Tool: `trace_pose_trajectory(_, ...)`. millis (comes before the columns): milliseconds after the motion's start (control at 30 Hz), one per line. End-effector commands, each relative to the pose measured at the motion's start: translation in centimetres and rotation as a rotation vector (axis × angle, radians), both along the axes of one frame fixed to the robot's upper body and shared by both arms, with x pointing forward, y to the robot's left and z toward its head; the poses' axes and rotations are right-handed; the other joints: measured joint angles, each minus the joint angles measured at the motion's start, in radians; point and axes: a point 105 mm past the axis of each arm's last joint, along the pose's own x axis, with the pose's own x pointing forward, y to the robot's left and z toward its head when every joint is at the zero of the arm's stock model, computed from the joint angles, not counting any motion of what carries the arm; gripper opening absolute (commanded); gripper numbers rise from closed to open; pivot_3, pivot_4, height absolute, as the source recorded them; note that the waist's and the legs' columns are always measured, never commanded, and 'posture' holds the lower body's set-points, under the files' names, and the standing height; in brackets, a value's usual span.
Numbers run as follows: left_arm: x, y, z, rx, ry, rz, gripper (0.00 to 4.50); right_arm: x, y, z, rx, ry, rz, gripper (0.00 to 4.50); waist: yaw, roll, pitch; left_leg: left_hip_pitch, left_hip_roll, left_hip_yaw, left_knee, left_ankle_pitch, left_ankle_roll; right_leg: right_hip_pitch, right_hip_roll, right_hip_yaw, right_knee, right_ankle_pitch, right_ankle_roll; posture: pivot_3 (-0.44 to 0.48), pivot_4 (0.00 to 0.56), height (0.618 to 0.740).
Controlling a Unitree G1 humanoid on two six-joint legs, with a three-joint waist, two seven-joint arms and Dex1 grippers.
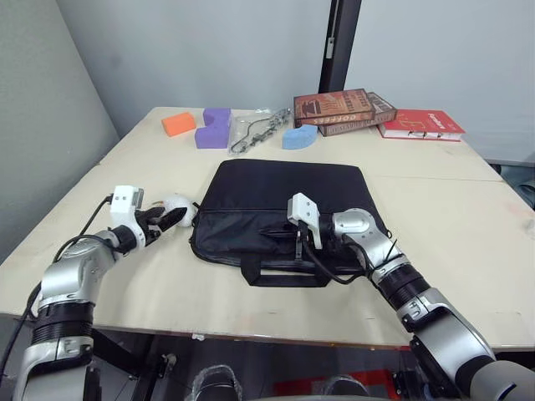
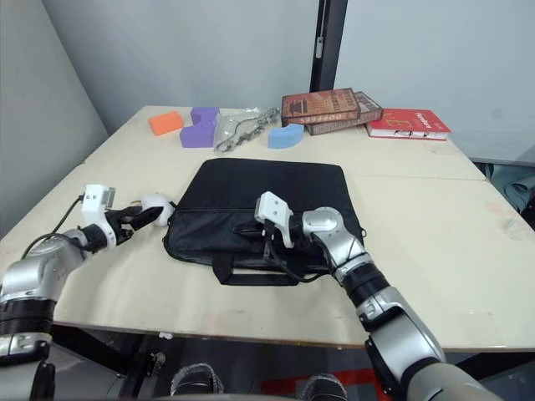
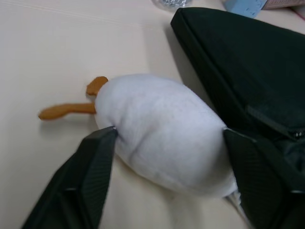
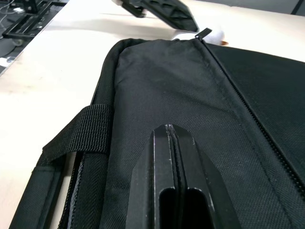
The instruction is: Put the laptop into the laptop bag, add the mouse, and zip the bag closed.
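Note:
The black laptop bag [image 1: 284, 196] lies flat mid-table, handles [image 1: 284, 274] toward me, zipper pull [image 4: 203, 32] at its left end. The laptop and the mouse are out of view. My right gripper [image 1: 298, 242] rests on the bag's front part, fingers [image 4: 171, 143] shut together with nothing seen between them. My left gripper [image 1: 171, 217] is at the bag's left edge. Its fingers [image 3: 100, 152] are open and closing around a white egg-shaped soft toy [image 3: 157, 129] with orange feet, which lies on the table.
At the back of the table lie an orange block [image 1: 178, 124], purple blocks [image 1: 214, 128], a clear pouch with a metal chain [image 1: 255, 129], a blue curved piece [image 1: 299, 137], stacked brown books [image 1: 343, 109] and a red book [image 1: 422, 124].

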Motion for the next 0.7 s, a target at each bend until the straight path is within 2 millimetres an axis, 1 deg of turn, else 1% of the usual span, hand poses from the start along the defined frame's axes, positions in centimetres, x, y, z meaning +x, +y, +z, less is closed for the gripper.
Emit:
trace_pose_trajectory(33,0.6,-0.1,0.5,0.013,-0.031,-0.006,1.9,0.4,-1.8,-1.4,-0.046,0.054,-0.067,0.0,0.001,0.0,0.0,0.0,0.0,0.0,0.0,0.0,0.0,0.0,0.0,0.0,0.0,0.0,0.0,0.0,0.15,0.734)
trace_pose_trajectory(133,0.5,-0.2,0.3,0.018,-0.028,-0.024,0.81,0.6,-2.0,-1.7,-0.064,0.071,-0.098,0.0,0.004,0.0,0.0,-0.001,0.0,0.0,0.0,0.0,0.0,0.0,0.0,0.0,-0.001,0.0,0.0,0.0,0.15,0.734)
trace_pose_trajectory(200,0.3,0.0,0.5,0.024,-0.033,-0.026,0.15,0.8,-1.9,-1.7,-0.065,0.086,-0.113,0.0,0.007,0.0,0.0,0.0,0.0,0.0,0.0,0.0,0.0,0.0,0.0,0.0,-0.001,0.0,0.0,0.0,0.15,0.734)
trace_pose_trajectory(233,0.3,0.1,0.5,0.026,-0.036,-0.026,0.07,0.8,-1.9,-1.6,-0.066,0.09,-0.116,0.0,0.008,0.0,0.0,0.0,0.0,0.0,0.0,0.0,0.0,0.0,0.0,0.0,-0.001,0.0,0.0,0.0,0.15,0.734)
trace_pose_trajectory(333,-0.1,0.5,1.1,0.053,-0.058,-0.036,0.07,1.0,-1.6,-1.4,-0.058,0.104,-0.133,0.0,0.008,0.0,0.0,0.0,0.0,0.0,0.0,0.0,0.0,0.0,0.0,0.0,-0.001,0.0,0.0,0.0,0.15,0.734)
trace_pose_trajectory(367,-0.4,0.6,1.5,0.069,-0.075,-0.052,0.07,1.0,-1.4,-1.3,-0.056,0.109,-0.132,0.0,0.008,0.0,0.0,0.001,0.0,0.0,-0.001,0.0,0.0,0.0,0.0,0.0,0.0,0.0,0.0,0.0,0.15,0.734)
trace_pose_trajectory(433,-2.5,0.0,3.3,0.083,-0.124,-0.158,0.07,0.9,-1.1,-1.3,-0.051,0.148,-0.135,0.0,0.004,0.0,0.0,0.0,0.0,0.0,-0.001,0.0,0.0,0.0,0.0,0.0,-0.001,0.0,0.0,0.0,0.15,0.734)
trace_pose_trajectory(500,-4.3,-0.6,4.3,0.111,-0.143,-0.246,0.07,1.0,-1.1,-1.5,-0.058,0.177,-0.141,0.0,-0.004,0.0,-0.001,-0.001,0.0,0.0,-0.002,0.0,0.0,-0.001,0.0,0.0,-0.003,0.0,0.0,0.0,0.15,0.734)
trace_pose_trajectory(567,-5.6,-1.1,5.0,0.136,-0.142,-0.313,0.07,0.9,-1.1,-1.7,-0.071,0.188,-0.136,0.0,-0.002,0.0,-0.001,0.0,0.001,0.0,-0.005,0.0,0.0,-0.001,0.0,-0.001,-0.005,0.0,0.0,0.0,0.15,0.734)
trace_pose_trajectory(633,-7.2,-1.9,5.1,0.164,-0.1,-0.413,0.07,0.8,-0.8,-1.8,-0.071,0.201,-0.128,0.0,0.0,0.0,-0.001,0.0,0.001,0.0,-0.006,0.0,0.0,0.0,0.0,-0.001,-0.005,0.0,0.0,0.0,0.15,0.734)
trace_pose_trajectory(700,-9.0,-2.4,4.2,0.223,-0.022,-0.529,0.07,0.7,-0.5,-1.7,-0.045,0.226,-0.129,0.0,-0.003,0.0,-0.001,0.001,0.0,0.001,-0.007,0.0,-0.001,0.0,0.0,-0.001,-0.005,0.0,0.0,0.0,0.15,0.734)
